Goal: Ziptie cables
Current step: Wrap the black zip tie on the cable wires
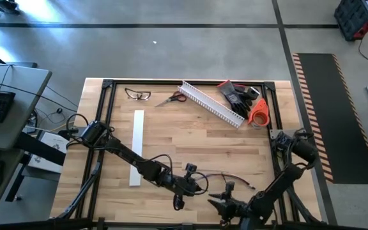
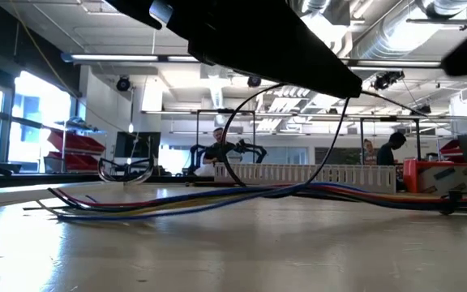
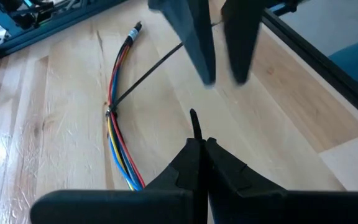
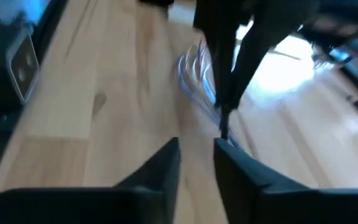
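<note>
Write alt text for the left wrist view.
The left end effector, shut on a ziptie, is above a wooden table. The ziptie runs to a bundle of cables lying on the wood. The right end effector hangs just beyond.

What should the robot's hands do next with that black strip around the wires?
Probably the left gripper, shut on the ziptie tail, should hold still while the right gripper closes on the tip. The ziptie already wraps the bundle but still stands in a big loose loop in the low view. The right gripper is moving nearby, slightly open.
</note>
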Motion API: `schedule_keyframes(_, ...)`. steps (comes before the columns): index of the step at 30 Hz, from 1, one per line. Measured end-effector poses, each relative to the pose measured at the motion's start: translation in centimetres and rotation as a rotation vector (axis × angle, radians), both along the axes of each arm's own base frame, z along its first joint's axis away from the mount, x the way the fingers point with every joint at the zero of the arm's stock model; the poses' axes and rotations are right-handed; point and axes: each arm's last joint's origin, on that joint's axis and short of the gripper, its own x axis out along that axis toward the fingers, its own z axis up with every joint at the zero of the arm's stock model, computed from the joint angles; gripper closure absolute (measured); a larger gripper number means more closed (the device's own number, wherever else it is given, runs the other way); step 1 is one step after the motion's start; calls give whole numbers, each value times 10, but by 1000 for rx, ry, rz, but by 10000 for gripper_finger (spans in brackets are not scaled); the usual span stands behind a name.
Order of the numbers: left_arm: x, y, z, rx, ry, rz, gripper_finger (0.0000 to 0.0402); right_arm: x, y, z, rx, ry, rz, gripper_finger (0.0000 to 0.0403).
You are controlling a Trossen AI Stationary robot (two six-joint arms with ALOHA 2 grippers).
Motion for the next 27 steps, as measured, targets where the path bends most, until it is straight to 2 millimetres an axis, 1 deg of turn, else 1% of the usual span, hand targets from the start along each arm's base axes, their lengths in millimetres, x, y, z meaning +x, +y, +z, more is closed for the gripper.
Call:
schedule_keyframes(2,0,0,0,0,0,0,402,-4,2,-2,-14,-48,-9,293)
schedule_keyframes(4,0,0,1,-4,-6,-1,402,-8,-3,-7,-5,-91,-54,259)
schedule_keyframes(6,0,0,1,-3,-6,0,402,-7,-10,-12,12,-102,-87,235)
schedule_keyframes(8,0,0,1,-2,-7,-2,402,-1,-16,-15,31,-110,-112,223)
schedule_keyframes(10,1,-1,1,-4,-15,-4,402,8,-19,-19,35,-101,-99,222)
schedule_keyframes(12,1,0,1,-5,-13,-2,402,16,-18,-23,5,-94,-64,230)
schedule_keyframes(15,1,0,1,-5,-13,-2,402,24,-16,-26,-33,-119,-44,253)
schedule_keyframes(18,1,0,1,-7,-12,0,402,24,-17,-27,-68,-134,-58,285)
schedule_keyframes(27,1,-1,1,-6,-17,-3,402,24,-17,-27,-71,-125,-60,378)
